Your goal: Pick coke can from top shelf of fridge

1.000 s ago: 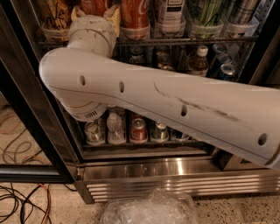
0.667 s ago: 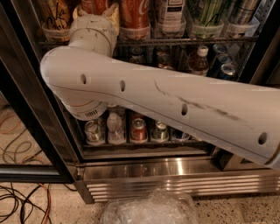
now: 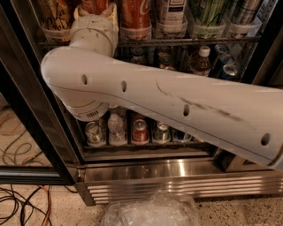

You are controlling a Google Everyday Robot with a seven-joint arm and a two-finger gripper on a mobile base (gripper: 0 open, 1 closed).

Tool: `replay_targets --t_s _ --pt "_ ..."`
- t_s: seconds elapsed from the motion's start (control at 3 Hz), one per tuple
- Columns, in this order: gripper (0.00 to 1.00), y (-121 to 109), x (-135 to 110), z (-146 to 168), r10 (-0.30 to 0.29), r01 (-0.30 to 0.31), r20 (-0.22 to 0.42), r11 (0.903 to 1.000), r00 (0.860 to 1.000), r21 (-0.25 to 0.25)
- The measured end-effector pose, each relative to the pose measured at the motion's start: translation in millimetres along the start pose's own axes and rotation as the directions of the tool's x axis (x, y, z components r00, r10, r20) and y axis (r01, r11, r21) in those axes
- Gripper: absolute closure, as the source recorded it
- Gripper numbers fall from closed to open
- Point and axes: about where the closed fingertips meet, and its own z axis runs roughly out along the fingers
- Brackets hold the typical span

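My white arm (image 3: 177, 110) crosses the view from the right, and its wrist (image 3: 94, 33) rises in front of the top shelf (image 3: 185, 41) of the fridge (image 3: 146, 170). The gripper (image 3: 95, 8) is at the top edge of the view, at a red can (image 3: 94, 3) in the left part of that shelf and mostly cut off. A second coke can (image 3: 135, 12) with white script stands in a clear tray just to the right of it.
More cans and bottles stand in trays along the top shelf (image 3: 212, 13). Lower racks hold a brown bottle (image 3: 201, 62), blue cans (image 3: 223, 66) and several cans (image 3: 139, 131). A black door frame (image 3: 31, 110) is at the left. Cables (image 3: 22, 198) and a clear plastic bag (image 3: 150, 209) lie on the floor.
The gripper has closed at the red can on the top shelf. The rest is unchanged.
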Motion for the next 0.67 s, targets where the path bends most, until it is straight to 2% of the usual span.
replay_targets --t_s 0.33,0.67 --pt "1.00 -5 -16 -10 0.004 -0.004 0.017 0.9999 1.000 0.013" --pt "1.00 -8 -36 -25 0.011 -0.012 0.035 0.9999 0.999 0.005"
